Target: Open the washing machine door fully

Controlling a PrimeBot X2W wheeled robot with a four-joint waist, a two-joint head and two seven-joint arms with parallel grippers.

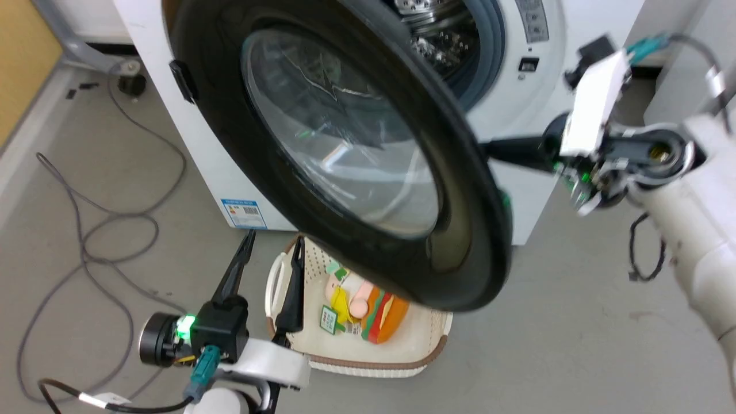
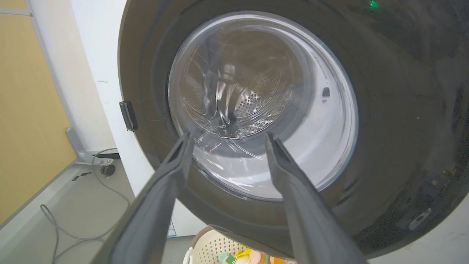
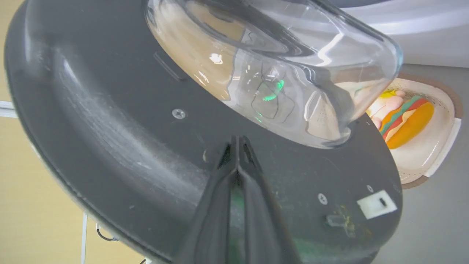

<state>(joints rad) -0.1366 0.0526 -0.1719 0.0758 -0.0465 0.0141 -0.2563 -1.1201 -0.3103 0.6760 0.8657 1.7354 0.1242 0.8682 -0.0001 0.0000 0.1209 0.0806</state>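
We see the washing machine door (image 1: 345,172) swung partway out from the white washing machine (image 1: 575,69). It is hinged on the head view's left, and its free edge hangs over a cream perforated basket (image 1: 402,359) on the grey floor (image 1: 546,345) at the washer's foot. The door is a broad glossy black disc with a bulging clear glass bowl (image 1: 339,144) at its centre. Behind it show the perforated steel drum (image 1: 437,34) and the grey rubber ring (image 1: 489,52).

The right pincer (image 1: 509,152) reaches in behind the door's free edge. Its own wrist view gives what the head view hides: the door's matte black inner face (scuffed, with small screws). There its two dark fingers (image 3: 220,205) lie closed together, tips seemingly touching that face just below the bowl.

The left pincer (image 1: 275,238) hangs low by the basket's left rim, fingers spread apart, holding nothing. Its wrist view looks through the glass at the drum's holes. A striped toy burger (image 1: 386,316) lies in the basket, and thin grey cables (image 1: 115,230) loop across the floor's left side.
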